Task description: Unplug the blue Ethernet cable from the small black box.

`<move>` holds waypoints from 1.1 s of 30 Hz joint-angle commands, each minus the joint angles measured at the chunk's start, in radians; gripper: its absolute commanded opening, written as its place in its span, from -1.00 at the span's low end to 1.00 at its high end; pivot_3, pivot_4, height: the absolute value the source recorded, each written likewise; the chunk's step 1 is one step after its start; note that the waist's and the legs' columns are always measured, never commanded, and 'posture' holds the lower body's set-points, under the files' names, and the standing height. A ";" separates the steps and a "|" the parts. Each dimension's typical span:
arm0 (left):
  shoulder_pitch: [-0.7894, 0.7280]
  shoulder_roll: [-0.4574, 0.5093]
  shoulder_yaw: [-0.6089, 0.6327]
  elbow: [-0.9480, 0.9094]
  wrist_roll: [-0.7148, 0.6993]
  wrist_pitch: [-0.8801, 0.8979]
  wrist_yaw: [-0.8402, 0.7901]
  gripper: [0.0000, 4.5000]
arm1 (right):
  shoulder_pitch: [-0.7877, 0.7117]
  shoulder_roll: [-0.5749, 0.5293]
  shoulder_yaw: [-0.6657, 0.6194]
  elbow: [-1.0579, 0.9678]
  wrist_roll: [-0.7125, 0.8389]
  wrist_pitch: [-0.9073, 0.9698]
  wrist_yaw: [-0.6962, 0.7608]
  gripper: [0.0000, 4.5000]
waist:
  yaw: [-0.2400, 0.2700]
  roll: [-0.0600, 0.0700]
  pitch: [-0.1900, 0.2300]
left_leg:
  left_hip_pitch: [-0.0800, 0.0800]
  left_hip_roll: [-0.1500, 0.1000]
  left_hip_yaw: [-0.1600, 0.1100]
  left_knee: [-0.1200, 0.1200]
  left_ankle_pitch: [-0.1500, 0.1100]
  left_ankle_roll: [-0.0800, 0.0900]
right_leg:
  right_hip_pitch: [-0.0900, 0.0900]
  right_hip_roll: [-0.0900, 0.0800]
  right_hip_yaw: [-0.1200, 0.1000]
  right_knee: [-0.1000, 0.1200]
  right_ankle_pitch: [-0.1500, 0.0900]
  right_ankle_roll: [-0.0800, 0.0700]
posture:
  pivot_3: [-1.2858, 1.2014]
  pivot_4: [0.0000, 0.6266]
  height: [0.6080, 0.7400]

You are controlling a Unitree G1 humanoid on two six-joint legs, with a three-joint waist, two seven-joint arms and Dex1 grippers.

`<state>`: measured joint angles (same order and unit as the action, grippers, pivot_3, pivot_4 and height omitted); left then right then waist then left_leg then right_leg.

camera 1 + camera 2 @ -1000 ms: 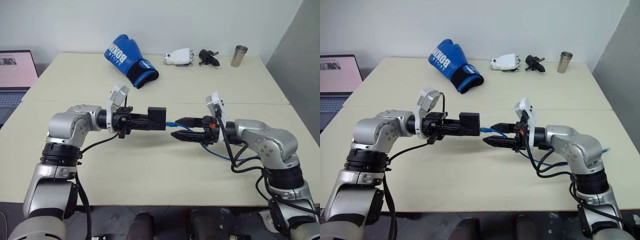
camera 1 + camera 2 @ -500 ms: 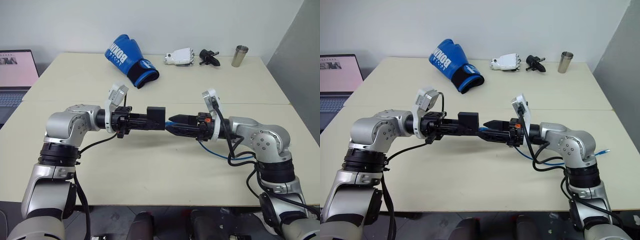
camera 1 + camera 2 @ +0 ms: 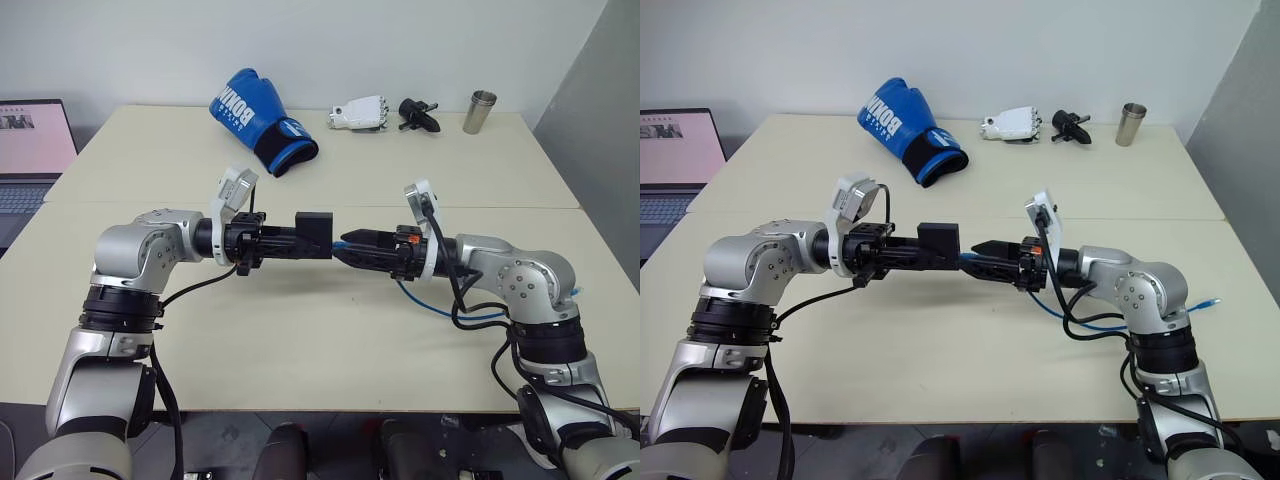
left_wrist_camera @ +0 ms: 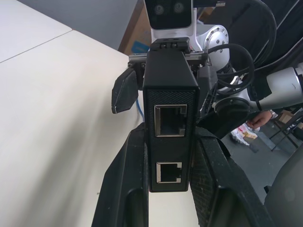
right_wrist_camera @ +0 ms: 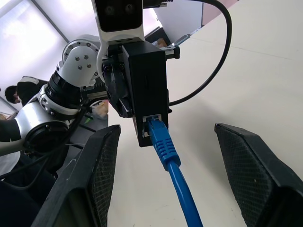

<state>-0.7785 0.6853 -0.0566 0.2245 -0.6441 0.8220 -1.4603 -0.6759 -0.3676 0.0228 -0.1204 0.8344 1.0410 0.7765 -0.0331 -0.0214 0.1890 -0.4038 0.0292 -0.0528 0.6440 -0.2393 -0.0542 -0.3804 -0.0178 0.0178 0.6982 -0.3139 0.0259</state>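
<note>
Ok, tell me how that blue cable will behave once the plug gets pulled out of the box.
The blue Ethernet cable is probably floppy: it trails in loose curves over the table, so it should sag when freed. Near the plug its ribbed boot looks stiffer and better to grip. The small black box, clamped in the left hand, likely stays put.

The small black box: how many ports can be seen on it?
3. On the small black box, two empty ports sit on the edge facing the left wrist camera. A third, on the opposite edge, holds the blue Ethernet cable. Other sides are hidden.
</note>
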 commanded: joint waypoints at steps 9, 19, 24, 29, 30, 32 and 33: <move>-0.015 0.002 0.029 -0.033 -0.021 0.000 0.003 -0.66 | -0.019 -0.001 0.002 -0.008 -0.004 -0.025 0.018 -0.33 | 0.000 0.000 0.000 | 0.000 0.000 0.000 0.000 0.000 0.000 | 0.000 0.000 0.000 0.000 0.000 0.000 | 0.03 -0.52 1.00; -0.016 -0.002 0.028 -0.035 -0.022 0.002 0.006 -0.66 | -0.022 -0.004 0.008 -0.010 -0.008 -0.026 0.028 -0.97 | 0.000 0.000 0.000 | 0.000 0.000 0.000 0.000 0.000 0.000 | 0.000 0.000 0.000 0.000 0.000 0.000 | 0.03 -0.52 1.00; -0.009 0.002 0.022 -0.048 -0.025 0.006 -0.002 -0.66 | -0.020 -0.001 -0.005 -0.008 0.008 -0.013 0.024 -0.97 | 0.000 0.000 0.000 | 0.000 0.000 0.000 0.000 0.000 0.000 | 0.000 0.000 0.000 0.000 0.000 0.000 | 0.03 -0.52 1.00; -0.003 0.039 0.033 -0.041 -0.015 -0.003 -0.022 -0.66 | 0.001 -0.030 -0.030 -0.013 0.034 0.020 0.029 -0.97 | 0.000 0.000 0.000 | 0.000 0.000 0.000 0.000 0.000 0.000 | 0.000 0.000 0.000 0.000 0.000 0.000 | 0.03 -0.52 1.00; -0.003 0.053 0.038 -0.032 -0.008 -0.010 -0.027 -0.66 | 0.014 -0.044 -0.038 -0.018 0.041 0.031 0.031 -0.97 | 0.000 0.000 0.000 | 0.000 0.000 0.000 0.000 0.000 0.000 | 0.000 0.000 0.000 0.000 0.000 0.000 | 0.03 -0.52 1.00; -0.003 0.070 0.048 -0.018 0.000 -0.019 -0.029 -0.66 | 0.036 -0.069 -0.044 -0.029 0.046 0.042 0.036 -0.97 | 0.000 0.000 0.000 | -0.001 0.000 0.000 0.000 0.000 0.000 | 0.000 0.000 0.000 0.000 0.000 0.000 | 0.03 -0.52 1.00; -0.003 0.076 0.051 -0.012 0.002 -0.022 -0.029 -0.66 | 0.044 -0.078 -0.046 -0.033 0.049 0.045 0.035 -0.97 | 0.000 0.000 0.000 | -0.001 0.000 0.000 0.000 0.000 0.000 | -0.001 0.000 0.000 0.000 0.000 0.000 | 0.03 -0.52 1.00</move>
<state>-0.7708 0.7390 -0.0495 0.2129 -0.6407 0.8171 -1.4753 -0.6441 -0.4320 0.0087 -0.1299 0.8670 1.0756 0.8059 -0.0328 -0.0214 0.1890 -0.4046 0.0293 -0.0529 0.6438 -0.2393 -0.0542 -0.3809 -0.0178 0.0176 0.6975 -0.3139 0.0259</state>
